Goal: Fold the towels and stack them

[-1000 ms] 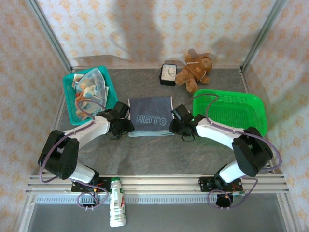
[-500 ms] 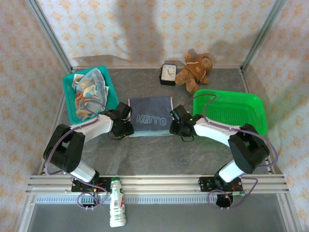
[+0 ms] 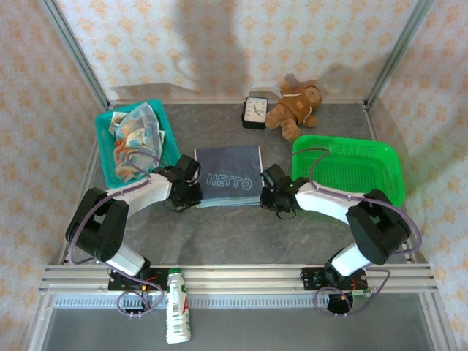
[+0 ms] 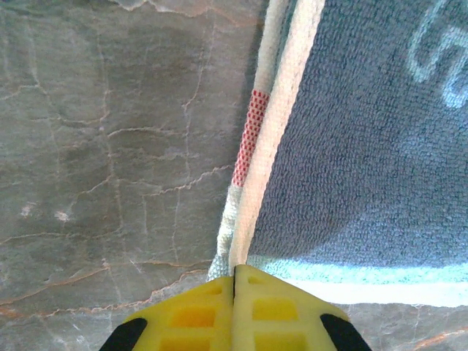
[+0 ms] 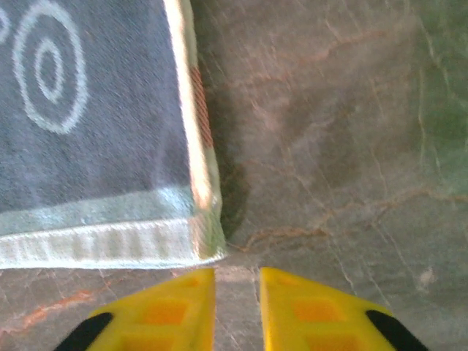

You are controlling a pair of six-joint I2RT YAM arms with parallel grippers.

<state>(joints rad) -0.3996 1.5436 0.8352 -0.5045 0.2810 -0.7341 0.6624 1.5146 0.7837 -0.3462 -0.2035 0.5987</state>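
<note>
Just nearer than the clock [image 3: 255, 112], flat on the table [image 3: 219, 234]: one towel [image 3: 229, 177], folded to a neat rectangle. Dark navy terry, with pale outlined letters across the middle (roughly HELLO, though with the two L's turned about). Along the near edge, a light mint band; down each side edge, a cream hem. On the left hem, a small red dotted tab [image 4: 248, 135]; on the right hem, a reddish mark too, blurred. At the left edge, seen close, more than one layer stacked.

Nearer than the clock and a little left, at the towel's near-left corner: left fingers [image 4: 197, 314], yellow, pressed tight together, the end of the cream hem running into the seam between them, so pinching that corner. Nearer than the clock and slightly right, just off the near-right corner: right fingers [image 5: 175, 307], parted by a narrow gap, bare table between them, just apart from the cloth.

Left of the clock, a teal basket [image 3: 103, 146] with more towels [image 3: 135, 135] heaped loose inside, orange and blue-grey prints on show. Just right of the clock, a brown bear [image 3: 296, 106]. Right of the clock and nearer, a green tray [image 3: 351, 164]. Much nearer than the clock, beyond the table's near edge, a white bottle [image 3: 175, 314].
</note>
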